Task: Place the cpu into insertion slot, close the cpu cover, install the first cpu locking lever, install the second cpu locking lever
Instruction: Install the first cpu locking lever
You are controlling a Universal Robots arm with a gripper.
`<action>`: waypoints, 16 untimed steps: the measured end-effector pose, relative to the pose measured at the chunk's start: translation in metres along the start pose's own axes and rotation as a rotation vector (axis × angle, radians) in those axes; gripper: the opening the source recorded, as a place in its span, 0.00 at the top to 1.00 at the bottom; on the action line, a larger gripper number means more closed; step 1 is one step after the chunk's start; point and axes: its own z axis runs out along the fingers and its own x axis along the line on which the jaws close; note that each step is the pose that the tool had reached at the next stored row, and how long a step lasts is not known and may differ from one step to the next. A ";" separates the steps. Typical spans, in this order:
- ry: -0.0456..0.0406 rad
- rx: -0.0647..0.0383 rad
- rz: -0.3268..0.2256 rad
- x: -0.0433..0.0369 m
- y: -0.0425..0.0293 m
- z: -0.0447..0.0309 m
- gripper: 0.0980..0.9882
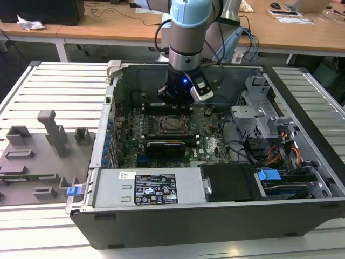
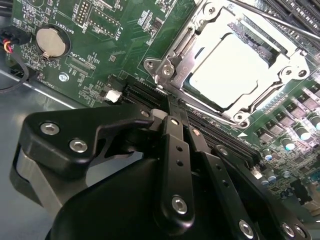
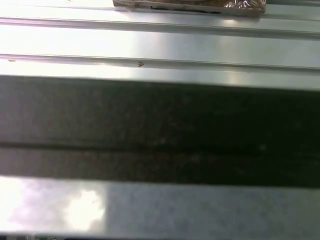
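In the second wrist view the cpu [image 2: 230,70] lies flat in the insertion slot [image 2: 165,67], its pale metal top showing through the window of the cpu cover [image 2: 295,67]. The cover lies down over it. A thin metal lever rod [image 2: 280,22] runs along the far side of the socket. My gripper [image 2: 170,107] is shut with nothing between its black fingers [image 2: 175,145], and the tips hover just off a corner of the socket. In the exterior view the gripper [image 1: 175,105] hangs inside the open computer case, above the back edge of the socket [image 1: 173,124].
Around the socket are the green motherboard [image 2: 100,40], a coin battery [image 2: 49,42], long black slots [image 2: 220,135] and a black card [image 1: 164,147]. The case walls [image 1: 215,216], a drive cage [image 1: 259,116] and cables [image 1: 285,151] hem the arm in. A grey fixture [image 1: 38,156] stands on the exterior view's left.
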 end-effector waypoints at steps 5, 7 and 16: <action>0.0000 0.011 0.000 0.0000 -0.0001 0.0020 1.00; 0.0003 0.013 0.000 0.0000 -0.0002 0.0025 1.00; 0.0001 0.005 0.000 -0.0005 -0.0002 0.0031 1.00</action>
